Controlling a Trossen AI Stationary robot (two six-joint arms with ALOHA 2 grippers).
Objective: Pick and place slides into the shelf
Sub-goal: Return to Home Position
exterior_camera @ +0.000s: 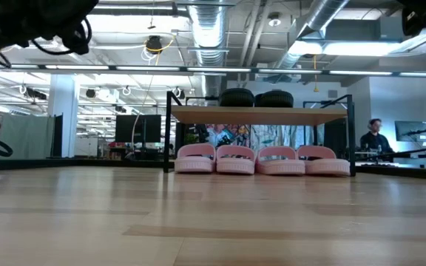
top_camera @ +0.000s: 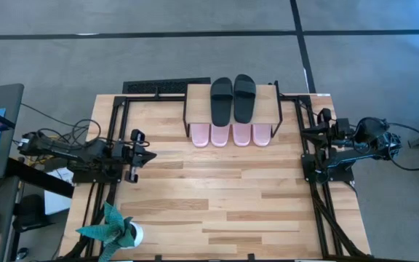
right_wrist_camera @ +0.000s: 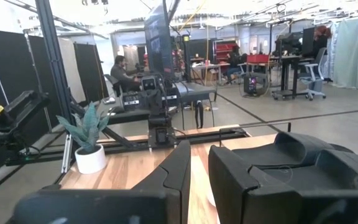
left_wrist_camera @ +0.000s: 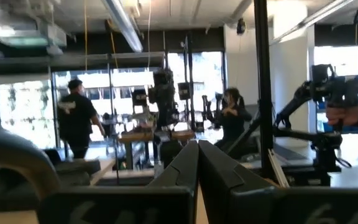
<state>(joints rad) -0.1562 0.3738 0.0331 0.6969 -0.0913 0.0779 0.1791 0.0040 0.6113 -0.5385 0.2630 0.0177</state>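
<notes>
Left wrist view shows the left gripper [left_wrist_camera: 197, 149] with its jaws pressed together on nothing. The right gripper [right_wrist_camera: 200, 155] has a narrow gap between its jaws and is also empty. Both arms sit drawn in at the table's [top_camera: 231, 196] side edges, well apart from the shelf [exterior_camera: 257, 116] at the far middle.

All six slides look placed. The four pink slides [exterior_camera: 261, 161] stand in a row under the plank, each touching or just beside the next. The black pair [exterior_camera: 256, 97] rests on top.

Little is left to spoil, so any risk seems to lie in the arms' folding-in:
- **Pink row:** from above, the row pokes out past the plank's front edge. A low sweep across the middle could knock one askew.
- **Rack:** a bump to its thin legs could jog the black pair off the top.
- **Plant:** the plant [top_camera: 115, 231] stands near the left arm, and a wide elbow swing might tip it.
- **Right arm:** its cables hang close to the frame and could snag.

Each risk looks small with the arms this far out.
</notes>
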